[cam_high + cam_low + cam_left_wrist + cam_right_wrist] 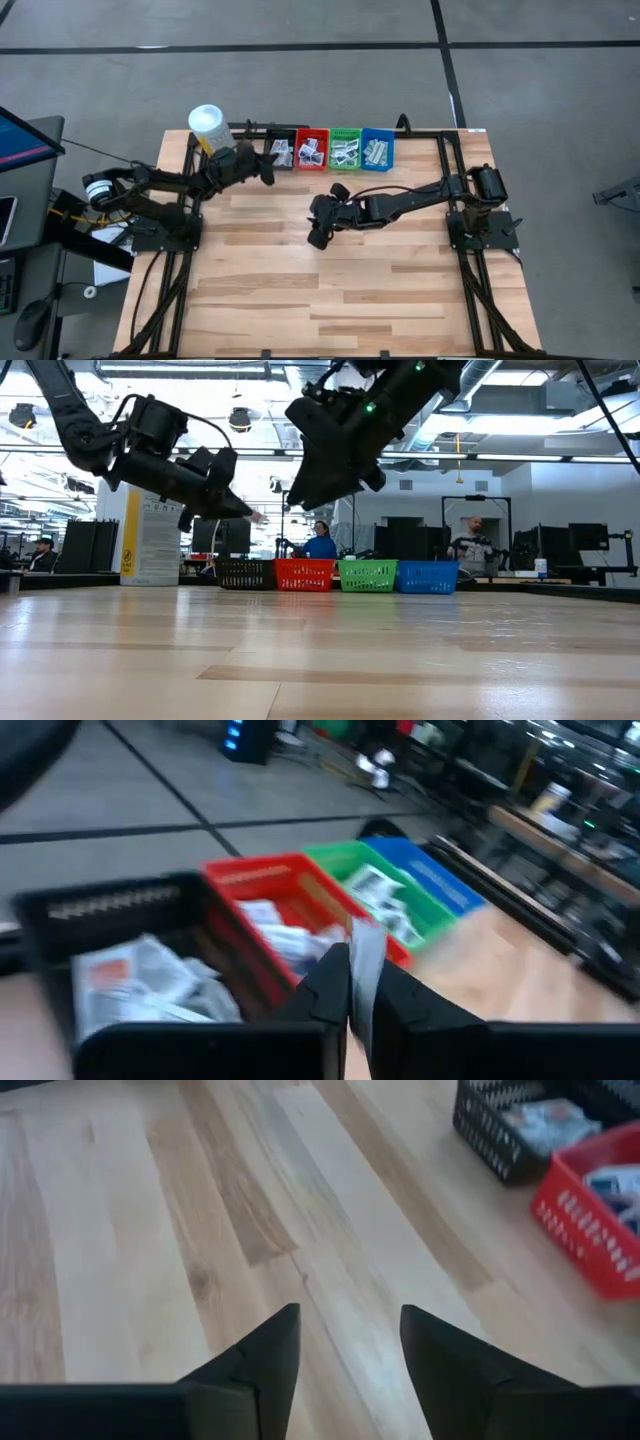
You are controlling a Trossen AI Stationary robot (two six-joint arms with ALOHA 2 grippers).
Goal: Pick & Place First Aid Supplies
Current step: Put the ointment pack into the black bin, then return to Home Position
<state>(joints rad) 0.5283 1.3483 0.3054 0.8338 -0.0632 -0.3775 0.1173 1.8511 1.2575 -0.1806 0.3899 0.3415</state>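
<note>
Four small bins stand in a row at the table's far edge: black (280, 150), red (312, 148), green (345, 147) and blue (377, 147). Each holds white first aid packets (140, 975). My left gripper (268, 172) hovers just in front of the black bin, shut on one thin pale packet (367, 945). My right gripper (319, 222) hangs open over bare wood near the table's middle, with nothing between its fingers (260, 1355). My left gripper pinches the thin packet between its two fingers, and the packet's free end (368, 932) sticks out past the fingertips (335, 970). The fingers come nearly level from the table's left. The packet is lifted clear, edge-on, in front of the black and red bins.
A white-capped yellow bottle (207, 125) stands at the table's far left corner, behind my left arm. The wooden table top (330, 300) spreads out toward the near edge. People sit at desks in the room behind the bins (320, 542).
</note>
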